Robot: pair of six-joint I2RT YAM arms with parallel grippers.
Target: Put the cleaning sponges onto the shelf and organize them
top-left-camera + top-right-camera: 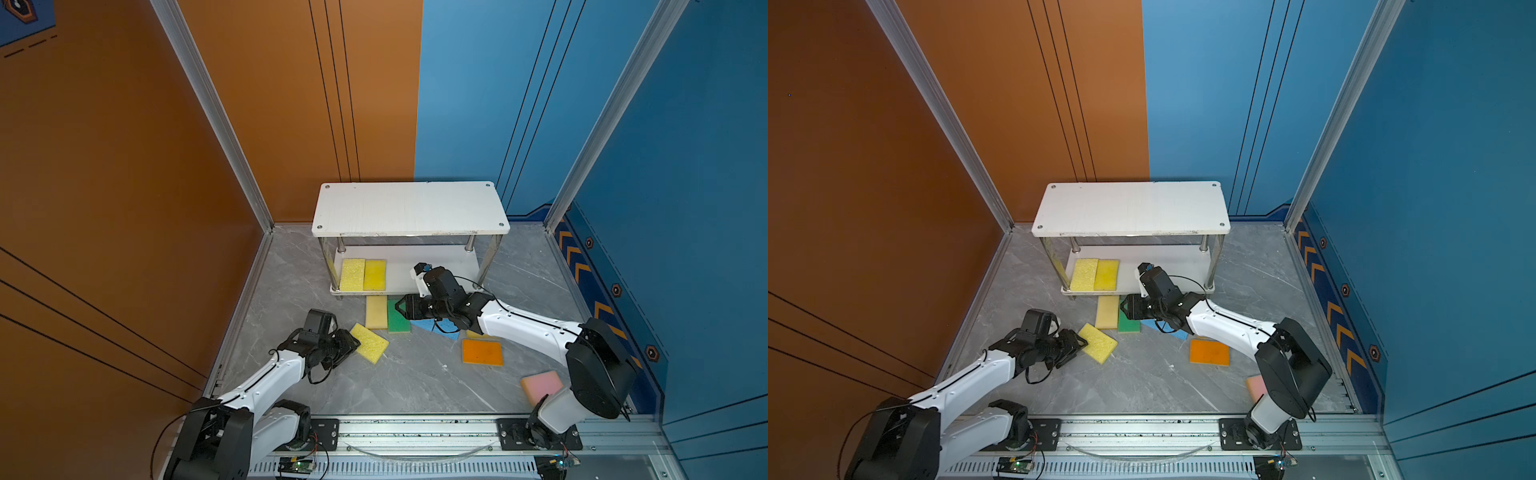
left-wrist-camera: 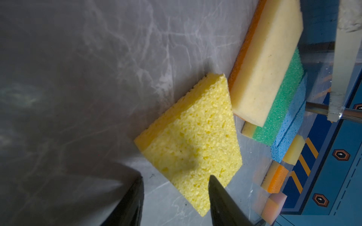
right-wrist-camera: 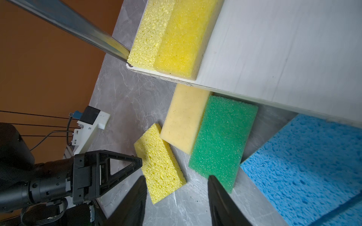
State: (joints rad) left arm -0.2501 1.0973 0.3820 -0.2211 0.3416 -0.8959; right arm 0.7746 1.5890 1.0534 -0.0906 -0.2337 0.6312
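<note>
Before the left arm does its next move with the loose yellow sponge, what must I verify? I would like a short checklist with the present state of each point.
1. The left gripper is at the loose yellow sponge: ok, its fingers stand apart at one corner.
2. Firm hold on that sponge: cannot tell.
3. Free room on the shelf: ok, the lower board is bare beside the two yellow sponges.
4. The right gripper is empty: ok, open, near the green sponge.
5. Way to that room free: probably not ok, the right arm reaches across the shelf's front.
</note>
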